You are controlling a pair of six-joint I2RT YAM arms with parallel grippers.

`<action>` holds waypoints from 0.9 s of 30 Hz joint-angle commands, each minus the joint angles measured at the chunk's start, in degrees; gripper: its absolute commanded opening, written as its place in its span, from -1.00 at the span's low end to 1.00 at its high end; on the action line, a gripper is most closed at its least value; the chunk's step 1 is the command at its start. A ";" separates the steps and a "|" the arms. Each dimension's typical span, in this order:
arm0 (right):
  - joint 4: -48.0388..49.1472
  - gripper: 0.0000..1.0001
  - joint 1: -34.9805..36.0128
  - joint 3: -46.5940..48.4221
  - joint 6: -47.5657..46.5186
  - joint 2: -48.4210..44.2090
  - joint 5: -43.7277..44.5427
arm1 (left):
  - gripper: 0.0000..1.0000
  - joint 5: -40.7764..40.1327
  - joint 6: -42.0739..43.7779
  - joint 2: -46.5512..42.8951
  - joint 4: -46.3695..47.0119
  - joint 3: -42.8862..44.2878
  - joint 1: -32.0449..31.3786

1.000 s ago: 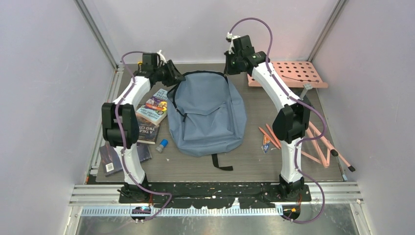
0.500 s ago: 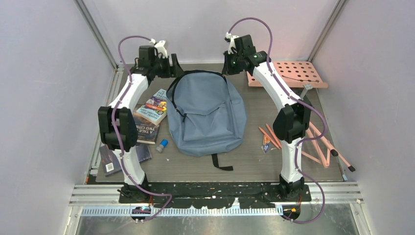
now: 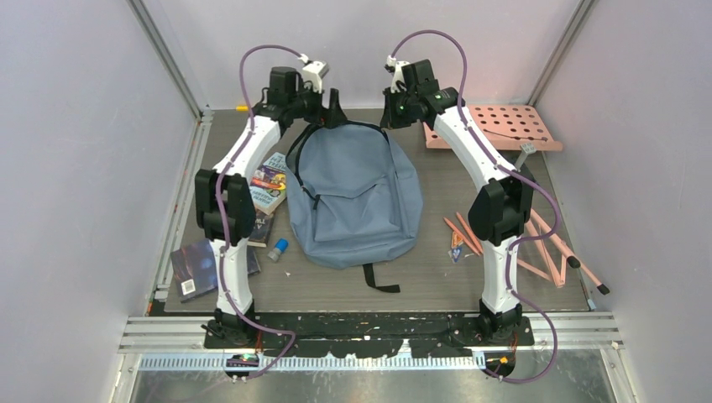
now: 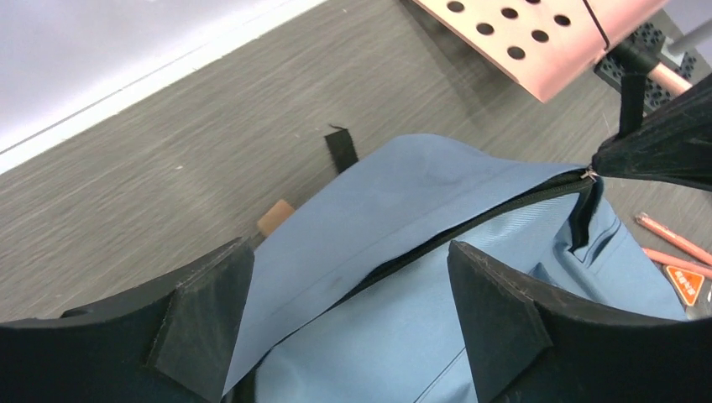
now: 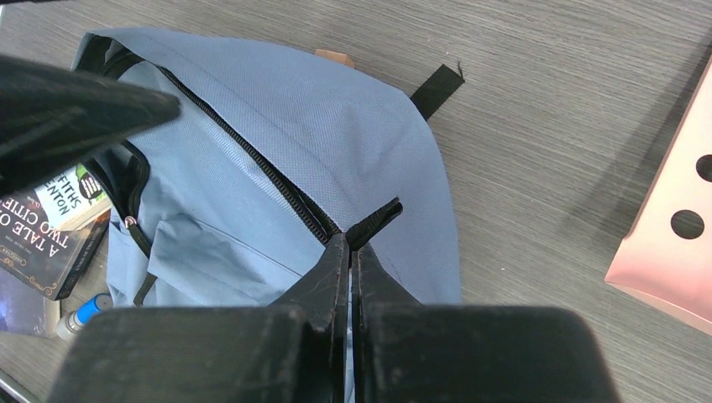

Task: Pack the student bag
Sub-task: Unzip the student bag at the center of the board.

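Pale lilac walls box in the dark grey wood-grain counter point(image 3: 437, 281) where we work. Our right tool point(image 5: 348, 252) has its fingers pressed together on a black zipper tab point(image 5: 375, 221) at the top of the large grey-blue soft fabric backpack point(image 3: 353, 197). The dark zipper line runs away from that pinch along the upper edge. Our left tool point(image 4: 348, 323) is spread wide. Its two black pads point(image 4: 201, 323) stand either side of the backpack's top rim, where a dark gap shows along the zipper. We cannot tell whether the pads touch the fabric.

From above, we see both tools at the far end of the backpack, near each other. The backpack is in the middle of the counter, front pocket up and top held raised toward the far wall. A black webbing strap point(image 3: 382, 284) trails from its near end.

Just beside its left edge lies a stack of paperback books point(image 3: 267, 186). Nearer to us are a small blue-capped cylinder point(image 3: 278, 248) and a dark flat book point(image 3: 197, 267). To the right of the backpack, a few orange-pink pencils point(image 3: 462, 231) are scattered. A salmon-pink perforated board point(image 3: 504, 126) sits in the far right corner.
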 commanded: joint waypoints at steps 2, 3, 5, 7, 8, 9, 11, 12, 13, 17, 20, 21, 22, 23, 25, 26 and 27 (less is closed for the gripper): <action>2.85 -0.99 0.02 1.27 -0.52 -1.64 -1.85 | 0.79 1.23 5.83 1.34 0.45 3.56 -2.61; 2.82 -0.99 0.02 1.27 -0.52 -1.61 -1.89 | 0.79 1.15 6.04 1.93 0.50 3.97 -2.95; 2.78 -0.99 0.02 1.20 -0.52 -1.59 -1.93 | 0.80 0.97 5.89 2.98 0.51 4.68 -3.57; 2.76 -0.99 0.02 1.19 -0.52 -1.57 -1.93 | 0.78 0.10 5.97 3.42 0.59 4.60 -4.23; 2.69 -0.99 0.02 1.19 -0.48 -1.62 -1.93 | 0.75 -0.64 5.98 3.57 0.59 4.44 -4.49; 2.62 -0.99 0.02 1.19 -0.45 -1.58 -1.93 | 0.69 -1.12 5.93 3.67 0.47 4.26 -4.67; 2.44 -0.99 0.02 1.10 -0.37 -1.62 -1.78 | 0.45 -2.17 5.17 3.83 -0.04 4.35 -4.72; 2.31 -0.99 0.02 1.14 -0.35 -1.64 -1.30 | 0.29 -2.67 4.71 3.71 -0.51 4.47 -4.74; 2.00 -0.99 0.02 1.18 -0.30 -1.66 -0.96 | 0.13 -3.10 4.25 3.56 -0.62 4.40 -4.72; 1.16 -0.99 0.02 1.38 -0.17 -1.75 2.76 | -0.37 -3.88 3.26 3.35 -0.45 4.23 -4.72; 0.18 -0.99 0.07 1.78 0.28 -1.75 6.57 | -0.72 -5.21 0.72 3.18 -0.72 4.82 -4.72; -0.47 -0.99 0.03 2.08 0.52 -1.75 8.67 | -0.84 -5.72 -0.09 3.08 -0.72 5.08 -4.72; -0.77 -0.99 0.03 2.20 0.66 -1.75 9.57 | -0.94 -6.37 -0.94 3.18 -0.99 5.60 -4.74; -1.23 -0.99 0.02 2.36 0.70 -1.79 12.23 | -1.00 -7.10 -1.88 3.21 -1.37 6.25 -4.65; -1.63 -0.99 0.02 2.49 0.66 -1.78 14.17 | -1.00 -8.90 -3.99 3.24 -2.12 7.78 -4.63; -1.70 -0.99 0.02 2.50 0.56 -1.69 14.47 | -1.00 -9.95 -5.37 3.27 -2.21 8.48 -4.63; -1.86 -0.99 0.02 2.46 0.54 -1.67 14.69 | -1.00 -11.02 -6.70 3.19 -2.26 9.00 -4.63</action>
